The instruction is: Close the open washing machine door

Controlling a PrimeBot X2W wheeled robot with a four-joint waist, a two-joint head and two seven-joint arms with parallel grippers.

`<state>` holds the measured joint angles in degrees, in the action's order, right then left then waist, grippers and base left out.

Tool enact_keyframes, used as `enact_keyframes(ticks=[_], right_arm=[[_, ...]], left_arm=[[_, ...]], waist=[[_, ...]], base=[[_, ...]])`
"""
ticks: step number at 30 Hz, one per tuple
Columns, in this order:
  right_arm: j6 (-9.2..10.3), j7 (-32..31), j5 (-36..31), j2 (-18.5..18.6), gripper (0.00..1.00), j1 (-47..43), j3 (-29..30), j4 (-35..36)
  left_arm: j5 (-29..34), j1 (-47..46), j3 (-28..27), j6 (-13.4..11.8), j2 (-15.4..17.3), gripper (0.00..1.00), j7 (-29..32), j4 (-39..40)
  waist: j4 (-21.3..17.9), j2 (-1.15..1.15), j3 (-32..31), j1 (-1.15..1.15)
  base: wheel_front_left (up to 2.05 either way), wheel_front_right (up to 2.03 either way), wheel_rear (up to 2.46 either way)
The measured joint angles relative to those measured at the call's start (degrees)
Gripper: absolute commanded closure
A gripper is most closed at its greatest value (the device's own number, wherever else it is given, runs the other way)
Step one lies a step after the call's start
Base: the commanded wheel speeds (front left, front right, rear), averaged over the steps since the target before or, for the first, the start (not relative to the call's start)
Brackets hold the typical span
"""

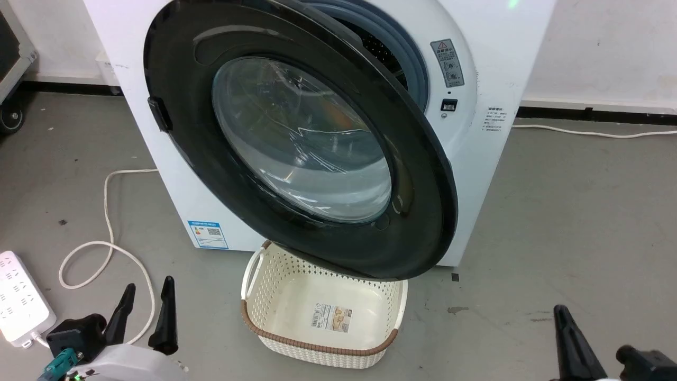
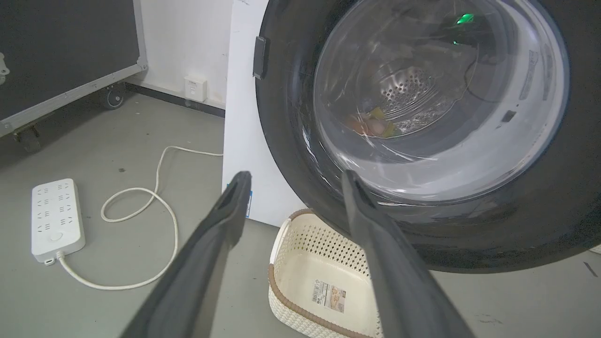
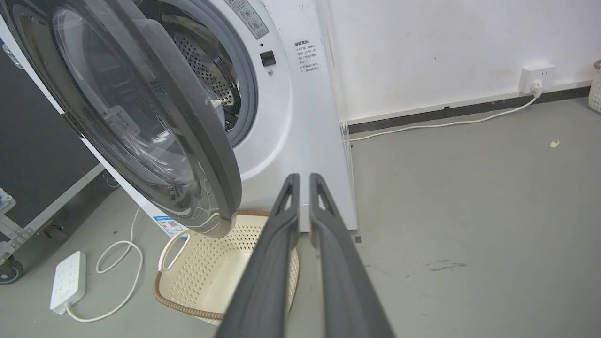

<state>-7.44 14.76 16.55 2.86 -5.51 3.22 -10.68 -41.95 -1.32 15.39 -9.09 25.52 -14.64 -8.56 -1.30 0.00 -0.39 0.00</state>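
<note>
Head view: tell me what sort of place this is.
Likely a lab or workshop test bay: the washing machine stands on bare grey floor, beside a wheeled black case and a power strip.

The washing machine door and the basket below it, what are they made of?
The washing machine door: rim looks like glossy black plastic, it shines; the bulging see-through window looks like glass. The basket: probably cream plastic, moulded with little holes, brown woven-looking rim.
</note>
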Motion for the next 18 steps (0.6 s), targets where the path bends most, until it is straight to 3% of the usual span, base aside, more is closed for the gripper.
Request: enact_keyframes(ticks=[4, 12, 18], right_arm=[[0.01, -0.2, -6.5, 0.1, 1.0, 2.0, -0.5, 2.1], [-0.02, -9.9, -11.9, 0.0, 1.0, 11.8, -13.6, 3.9], [-0.01, -12.3, -12.1, 0.0, 1.0, 17.7, -13.5, 0.2]], left_arm=[[1.4, 0.0, -0.7, -0.1, -0.7, 0.0, 0.0, 0.6], [4.2, 0.0, -3.0, -0.3, -1.6, 0.0, 0.0, 3.4], [5.1, -0.4, -3.4, 0.3, -2.4, 0.0, 0.0, 4.0]], waist=[[0.0, 0.0, 0.1, 0.0], [0.4, 0.0, 2.4, 0.01], [1.7, 0.0, 4.2, 0.01]], base=[[0.0, 0.0, 0.0], [0.0, 0.0, 0.0], [0.0, 0.0, 0.0]])
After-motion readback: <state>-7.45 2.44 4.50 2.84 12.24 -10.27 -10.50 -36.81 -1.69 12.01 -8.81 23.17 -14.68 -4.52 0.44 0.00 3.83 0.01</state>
